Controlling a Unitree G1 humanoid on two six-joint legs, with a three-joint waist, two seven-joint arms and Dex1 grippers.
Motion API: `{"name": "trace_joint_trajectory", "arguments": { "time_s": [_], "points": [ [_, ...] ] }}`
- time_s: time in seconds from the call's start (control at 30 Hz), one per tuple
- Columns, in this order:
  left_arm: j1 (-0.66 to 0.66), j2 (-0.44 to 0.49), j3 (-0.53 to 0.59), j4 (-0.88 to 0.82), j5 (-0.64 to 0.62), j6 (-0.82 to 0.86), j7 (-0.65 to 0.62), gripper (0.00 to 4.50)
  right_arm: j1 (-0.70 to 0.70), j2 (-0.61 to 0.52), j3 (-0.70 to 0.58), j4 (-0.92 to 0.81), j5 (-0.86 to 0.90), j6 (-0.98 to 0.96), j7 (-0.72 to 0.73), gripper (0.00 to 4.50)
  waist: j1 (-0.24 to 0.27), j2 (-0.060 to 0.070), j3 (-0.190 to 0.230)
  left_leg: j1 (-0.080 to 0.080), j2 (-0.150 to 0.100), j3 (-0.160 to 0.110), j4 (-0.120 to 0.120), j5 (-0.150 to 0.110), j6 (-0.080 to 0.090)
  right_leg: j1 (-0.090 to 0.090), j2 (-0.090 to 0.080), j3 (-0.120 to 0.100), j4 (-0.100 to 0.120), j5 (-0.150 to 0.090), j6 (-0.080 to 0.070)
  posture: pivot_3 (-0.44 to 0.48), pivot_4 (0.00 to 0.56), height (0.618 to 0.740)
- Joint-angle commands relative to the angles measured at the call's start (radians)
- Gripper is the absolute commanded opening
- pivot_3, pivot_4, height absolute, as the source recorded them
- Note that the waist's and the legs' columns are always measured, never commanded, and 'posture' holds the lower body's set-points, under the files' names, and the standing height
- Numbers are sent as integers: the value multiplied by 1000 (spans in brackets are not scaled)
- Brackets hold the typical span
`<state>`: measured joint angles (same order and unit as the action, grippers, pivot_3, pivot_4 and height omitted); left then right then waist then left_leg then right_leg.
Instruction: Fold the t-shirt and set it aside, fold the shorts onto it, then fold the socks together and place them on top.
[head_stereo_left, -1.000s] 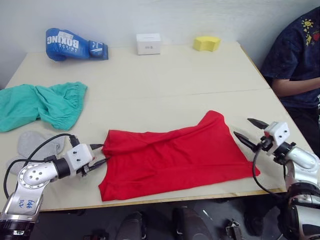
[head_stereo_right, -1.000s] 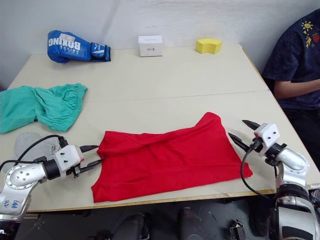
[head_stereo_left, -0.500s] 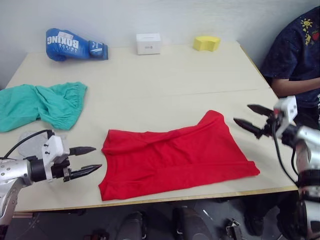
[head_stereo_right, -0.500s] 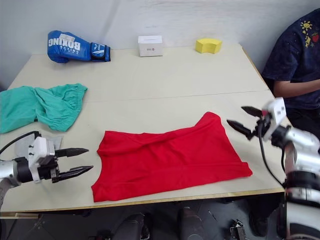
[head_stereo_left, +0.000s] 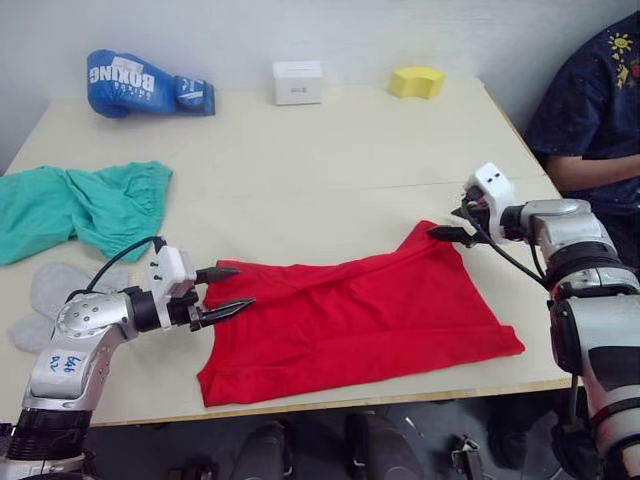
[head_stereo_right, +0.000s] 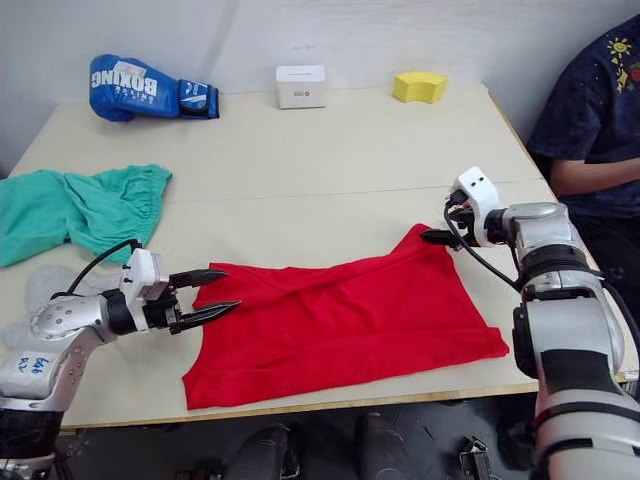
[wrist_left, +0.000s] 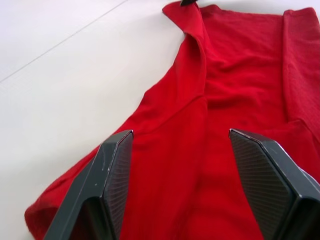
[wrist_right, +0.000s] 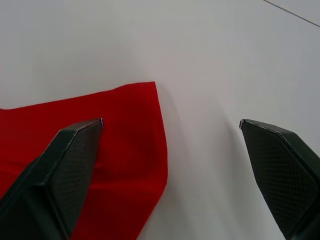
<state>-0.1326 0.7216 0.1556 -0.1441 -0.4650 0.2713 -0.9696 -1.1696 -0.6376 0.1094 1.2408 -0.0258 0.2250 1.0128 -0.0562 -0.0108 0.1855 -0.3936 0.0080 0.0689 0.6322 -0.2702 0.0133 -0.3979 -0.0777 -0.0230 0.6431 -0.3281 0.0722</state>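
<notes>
A pale beige bench (head_stereo_left: 330, 150) stood against a plain light wall, with a seam line running across its top. The t-shirt (head_stereo_left: 360, 320) lay folded into a long red strip near the front edge. The shorts (head_stereo_left: 80, 205) sat bunched at the left side, well apart from it, and the socks (head_stereo_left: 50, 290) lay just in front of the shorts, partly behind the left arm.

The left hand (head_stereo_left: 225, 292) hovered at the t-shirt's left end, its two fingers spread wide with nothing between them; in the left wrist view red cloth lay under the gap. The right hand (head_stereo_right: 437, 228) was at the t-shirt's raised far right corner, fingers also wide apart and gripping nothing, one over the cloth's corner and the other over bare bench in the right wrist view.

Along the far edge sat a blue boxing glove (head_stereo_left: 140, 83), a small white box (head_stereo_left: 297, 82) and a yellow sponge (head_stereo_left: 416, 82). A person (head_stereo_left: 590, 120) in a dark printed top sat at the right side.
</notes>
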Motion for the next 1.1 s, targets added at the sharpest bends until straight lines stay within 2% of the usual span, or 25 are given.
{"name": "trace_joint_trajectory", "arguments": {
  "time_s": [0.03, 0.4, 0.53, 0.83, 0.97, 1.1],
  "points": [
    [13, -6, 15, -41, -4, -2, 15, 3189, -34, 21, -4, 16, -24, -34, 12, 4479, -1, 0, 0, 0, 0, 0, 0, 0, 0, 0, 0, 0, 0, 0, 0, 0, 150, 740],
    [53, -14, 2, -88, 3, 3, 31, 3189, -69, 94, -14, 60, -80, -28, -91, 4479, 0, 0, 0, 4, 0, -1, 0, 1, 2, 0, 0, 1, 5, 0, 0, 0, 150, 740],
    [54, -16, 1, -87, 5, -1, 30, 3189, -77, 108, -20, 64, -84, -22, -74, 3246, -1, 0, 0, 4, 0, -1, -1, 1, 2, 0, 0, 1, 3, 0, 0, 0, 150, 740],
    [59, -15, -10, -82, 16, -17, 25, 3189, -71, 115, -19, 62, -102, -59, -87, 28, -1, 0, 0, 4, 0, -1, 0, 1, 2, 0, 0, 1, 3, 0, 0, 0, 150, 740],
    [68, -18, -11, -86, 23, -19, 30, 3189, -57, 77, -26, 38, -97, -151, -21, 28, -1, 0, 0, 4, 0, -1, -1, 1, 2, 0, 0, 1, 3, 0, 0, 0, 150, 740],
    [82, -16, -8, -92, 27, -17, 33, 3189, -3, 19, -64, -3, -48, -265, 125, 28, 1, 0, 0, 4, 0, -1, -1, 1, 2, 1, 0, 0, 1, 0, 0, 0, 150, 740]
  ]
}}
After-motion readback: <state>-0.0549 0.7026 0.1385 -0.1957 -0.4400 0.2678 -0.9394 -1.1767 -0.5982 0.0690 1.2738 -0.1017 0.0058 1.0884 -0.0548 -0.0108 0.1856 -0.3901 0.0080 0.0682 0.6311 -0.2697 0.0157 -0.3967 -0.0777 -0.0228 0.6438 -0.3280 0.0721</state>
